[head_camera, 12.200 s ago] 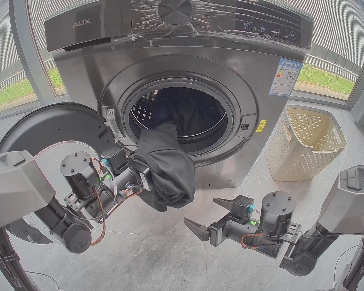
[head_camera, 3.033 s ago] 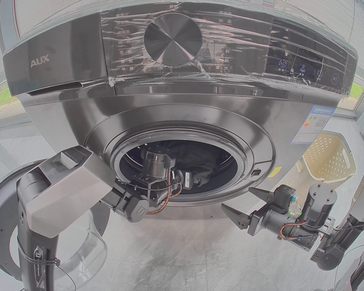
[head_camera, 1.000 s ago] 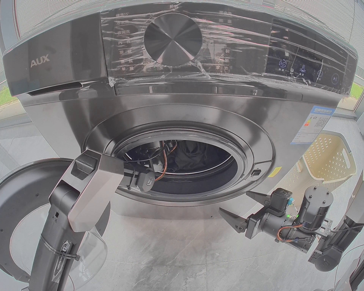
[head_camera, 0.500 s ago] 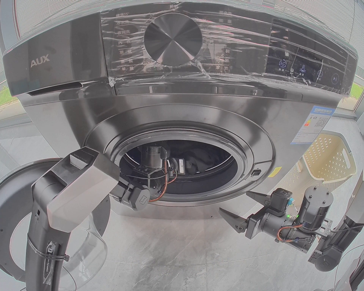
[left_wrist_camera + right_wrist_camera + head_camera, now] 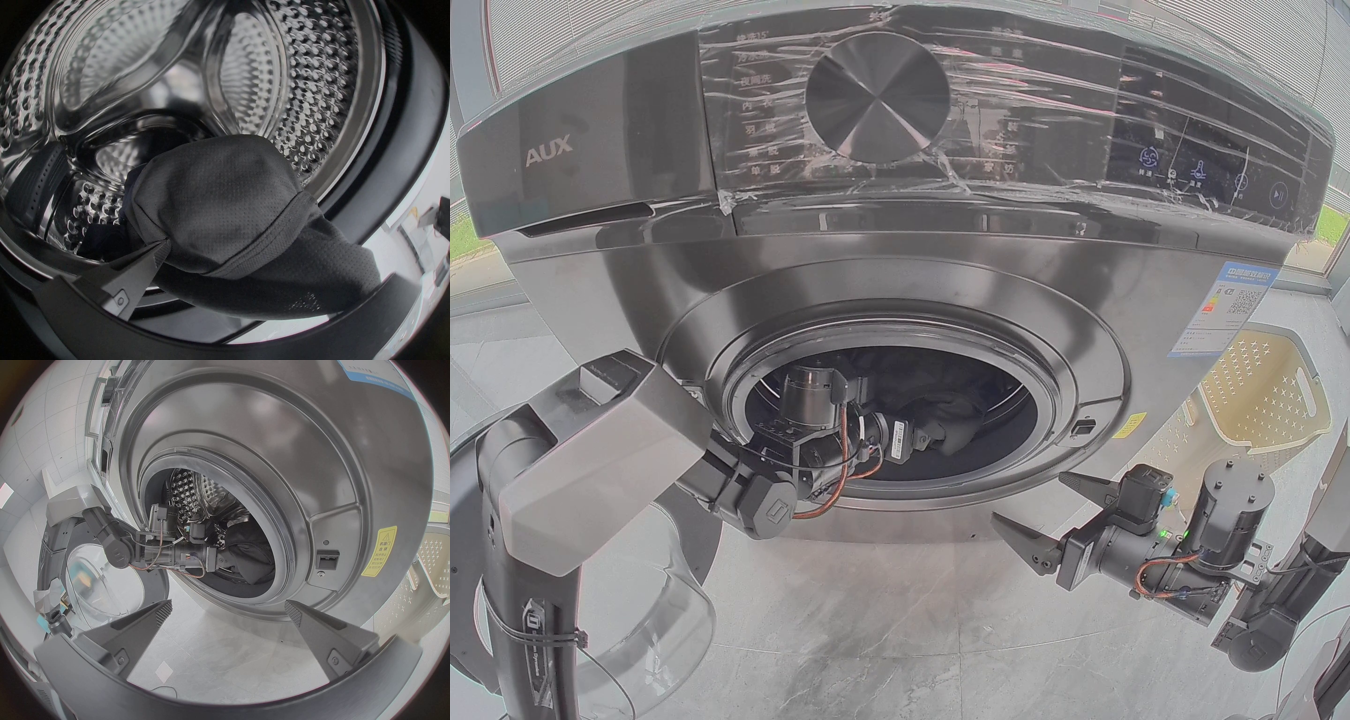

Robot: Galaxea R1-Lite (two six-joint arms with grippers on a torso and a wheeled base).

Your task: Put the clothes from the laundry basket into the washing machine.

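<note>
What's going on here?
The left gripper is inside the drum of the washing machine, open, with a dark garment draped over it near the drum's mouth. The right gripper hovers open outside, below the door opening. The laundry basket stands on the machine's right.

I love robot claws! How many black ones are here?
2. The left gripper is at the mouth of the steel washing machine drum, under a dark grey garment; the right gripper hangs over the grey floor outside.
</note>
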